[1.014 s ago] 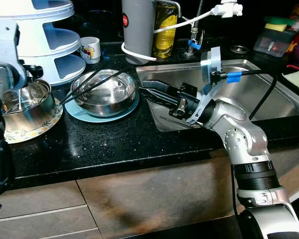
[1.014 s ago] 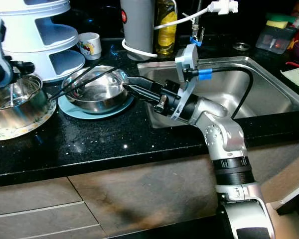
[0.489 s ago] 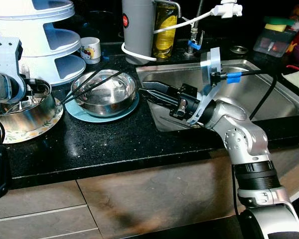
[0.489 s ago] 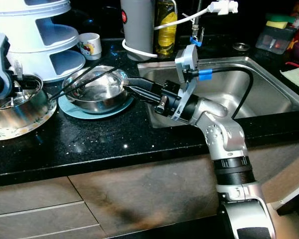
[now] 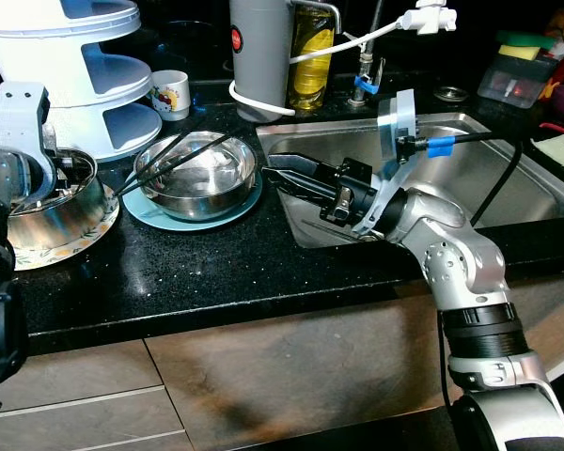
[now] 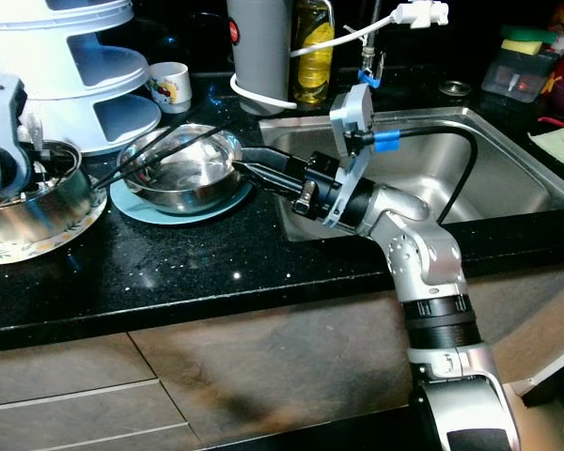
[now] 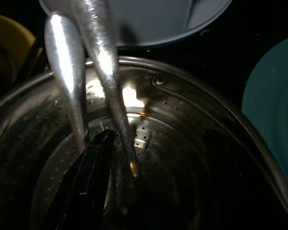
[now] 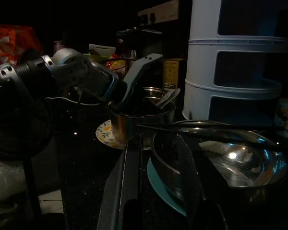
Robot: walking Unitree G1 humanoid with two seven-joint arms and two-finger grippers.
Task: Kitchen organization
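A perforated steel pot (image 5: 70, 199) stands on a floral plate (image 5: 66, 246) at the left of the black counter. My left gripper (image 7: 93, 184) reaches down inside it, beside two silver utensil handles (image 7: 103, 72) that lean in the pot. Its fingers are too dark to read. A steel bowl (image 5: 197, 174) sits on a teal plate (image 5: 160, 218), with black chopsticks (image 5: 174, 160) lying across its rim. My right gripper (image 6: 244, 162) is open, its fingertips level with the bowl's right rim and holding nothing.
A white tiered rack (image 5: 85, 66) and a mug (image 5: 171, 92) stand behind the pot. A grey cylinder (image 5: 258, 52) and an oil bottle (image 5: 310, 56) are at the back. The steel sink (image 5: 470, 169) lies to the right, with a sponge tub (image 5: 517, 70) beyond.
My left wrist has shifted and sunk lower into the perforated pot. The right arm, bowl and chopsticks have not moved.
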